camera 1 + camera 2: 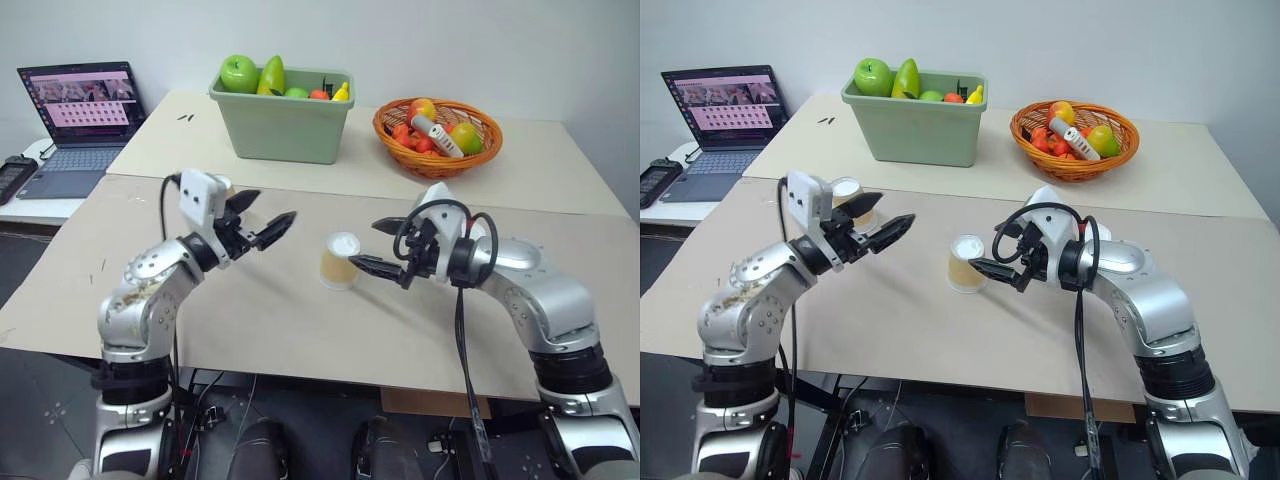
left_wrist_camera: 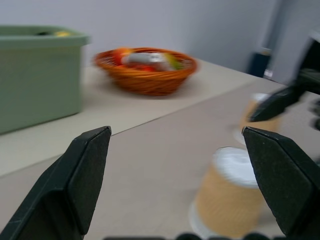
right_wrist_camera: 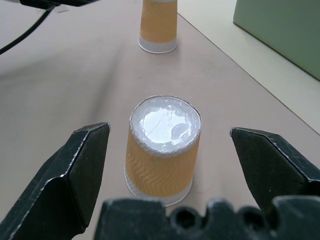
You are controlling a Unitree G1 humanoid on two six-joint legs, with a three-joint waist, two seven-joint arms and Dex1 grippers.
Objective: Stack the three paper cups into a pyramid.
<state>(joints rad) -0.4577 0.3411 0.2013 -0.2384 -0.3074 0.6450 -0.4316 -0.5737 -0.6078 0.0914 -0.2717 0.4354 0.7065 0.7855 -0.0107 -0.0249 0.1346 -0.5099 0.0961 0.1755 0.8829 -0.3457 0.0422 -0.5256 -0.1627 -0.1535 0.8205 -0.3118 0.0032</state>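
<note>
One tan paper cup stands upside down, white base up, in the middle of the table. My right gripper is open just to its right, and the cup sits between and slightly ahead of the two fingers, touching neither. A second cup stands upside down further left, partly hidden behind my left gripper. That gripper is open and empty, hovering above the table and pointing towards the middle. In the left wrist view the middle cup appears by the right-hand finger.
A green bin of toy fruit and an orange wicker basket of fruit stand at the back of the table. An open laptop sits on a side table at the far left.
</note>
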